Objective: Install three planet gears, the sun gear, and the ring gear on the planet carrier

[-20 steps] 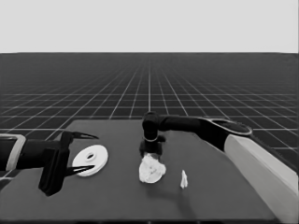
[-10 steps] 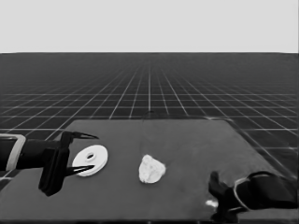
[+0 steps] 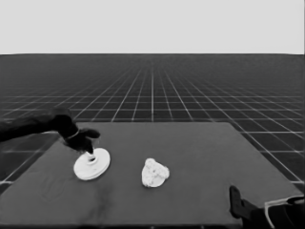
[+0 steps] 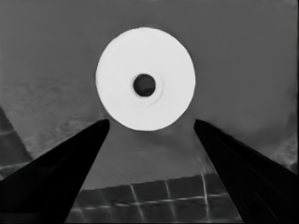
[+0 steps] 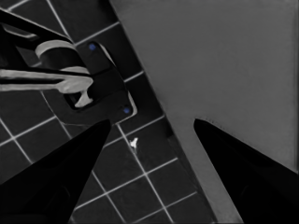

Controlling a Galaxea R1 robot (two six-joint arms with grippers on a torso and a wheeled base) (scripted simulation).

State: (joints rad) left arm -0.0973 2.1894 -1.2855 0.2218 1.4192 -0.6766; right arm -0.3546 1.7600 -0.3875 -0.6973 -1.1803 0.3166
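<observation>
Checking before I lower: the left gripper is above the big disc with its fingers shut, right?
No: the left gripper is above the big disc, but its fingers are open, as the left wrist view shows.

Counting what is here

One table (image 3: 200, 157); on it one larger round part (image 3: 92, 164) with one hole in its middle; one white lump (image 3: 155, 172) of parts, too bunched up to count the gears in it; two grippers, the left gripper (image 4: 152, 122) and the right gripper (image 5: 152, 122), each with two black fingers (image 4: 60, 177); one tiny white bit (image 5: 134, 143) on the floor grid.
</observation>
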